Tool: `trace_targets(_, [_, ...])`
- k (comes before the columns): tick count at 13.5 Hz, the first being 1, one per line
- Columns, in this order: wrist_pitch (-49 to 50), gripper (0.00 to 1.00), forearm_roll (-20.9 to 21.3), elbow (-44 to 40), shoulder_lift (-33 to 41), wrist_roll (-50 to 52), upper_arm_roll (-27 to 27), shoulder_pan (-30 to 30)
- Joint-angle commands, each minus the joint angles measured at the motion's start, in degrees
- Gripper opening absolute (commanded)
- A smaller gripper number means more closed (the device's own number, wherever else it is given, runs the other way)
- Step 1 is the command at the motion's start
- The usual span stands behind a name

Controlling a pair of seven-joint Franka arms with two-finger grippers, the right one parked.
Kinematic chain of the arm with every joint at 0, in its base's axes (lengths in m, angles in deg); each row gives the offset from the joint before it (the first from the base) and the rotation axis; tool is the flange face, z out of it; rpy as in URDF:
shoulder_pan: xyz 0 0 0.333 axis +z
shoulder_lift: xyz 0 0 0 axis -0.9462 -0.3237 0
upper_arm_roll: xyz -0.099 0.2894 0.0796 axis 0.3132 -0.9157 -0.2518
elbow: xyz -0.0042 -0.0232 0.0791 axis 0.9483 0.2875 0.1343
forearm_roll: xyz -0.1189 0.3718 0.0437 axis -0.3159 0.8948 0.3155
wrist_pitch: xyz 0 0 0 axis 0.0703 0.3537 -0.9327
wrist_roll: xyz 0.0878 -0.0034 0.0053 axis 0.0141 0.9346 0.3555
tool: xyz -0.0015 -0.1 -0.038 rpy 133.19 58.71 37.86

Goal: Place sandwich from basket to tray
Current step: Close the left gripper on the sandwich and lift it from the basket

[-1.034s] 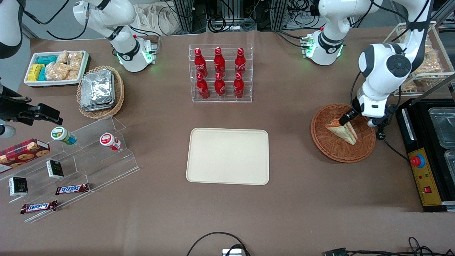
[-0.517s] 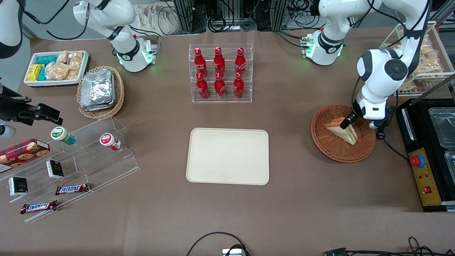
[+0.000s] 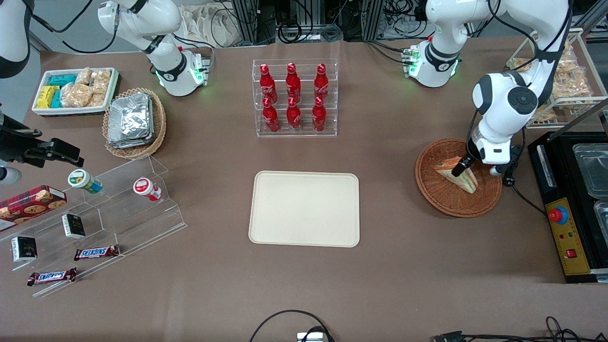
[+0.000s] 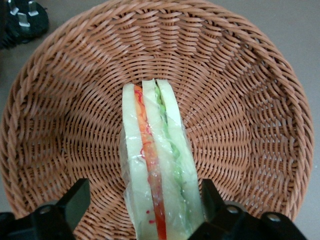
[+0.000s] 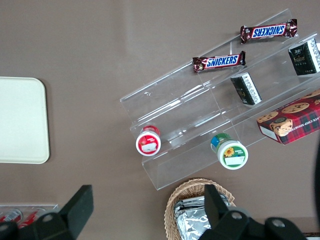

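Observation:
The sandwich (image 3: 468,180) is a wrapped wedge standing on edge in the reddish-brown wicker basket (image 3: 430,187), toward the working arm's end of the table. In the left wrist view the sandwich (image 4: 157,165) shows pale bread with orange-red and green filling inside the basket (image 4: 250,100). My gripper (image 3: 460,167) is low over the basket, open. Its fingers straddle the thick end of the sandwich (image 4: 145,207): one finger (image 4: 210,197) is close against the wrap, the other (image 4: 75,200) stands apart. The cream tray (image 3: 304,209) lies bare at the table's middle.
A black machine (image 3: 570,199) with a red button stands beside the basket at the table's end. A black plug and cable (image 3: 509,180) lie by the basket's rim. An acrylic rack of red bottles (image 3: 294,97) stands farther from the camera than the tray.
The arm's upper joints have swung slightly toward the table's middle and down. The gripper stays at the sandwich in the basket, a little lower. The sandwich has not moved.

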Motion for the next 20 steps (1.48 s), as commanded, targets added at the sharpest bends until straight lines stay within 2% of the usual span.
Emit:
trace_targets(1, [-2.85, 0.86, 0.66, 0.77, -1.08, 2.73, 0.45, 0.24])
trace_targets(2, [-2.94, 0.76, 0.66, 0.69, -1.26, 2.73, 0.45, 0.24])
trace_targets(4, [-3.03, 0.44, 0.66, 0.51, -1.26, 2.91, 0.36, 0.24])
trace_targets(5, [-2.94, 0.33, 0.66, 0.33, -1.26, 3.69, 0.45, 0.24])
trace_targets(6, [-2.94, 0.26, 0.66, 0.16, -1.18, 4.31, 0.45, 0.24])
trace_targets(8, [-2.59, 0.22, 0.75, -0.28, -0.48, 4.06, 0.54, -0.11])
trace_targets(10, [-0.67, 0.21, 1.36, -0.98, 1.28, 3.44, 0.80, -0.38])
trace_targets(13, [9.15, 0.21, 9.86, -3.87, 4.79, 0.73, 1.50, -1.08])
trace_targets(14, [13.19, 0.22, 11.02, -5.80, 5.58, -2.33, 2.72, -1.08])
trace_targets(17, [21.83, 0.23, 10.77, -12.13, 5.77, -11.66, 5.63, -1.08])
trace_targets(20, [22.55, 0.23, 10.51, -13.99, 5.59, -18.69, 8.70, -1.08])
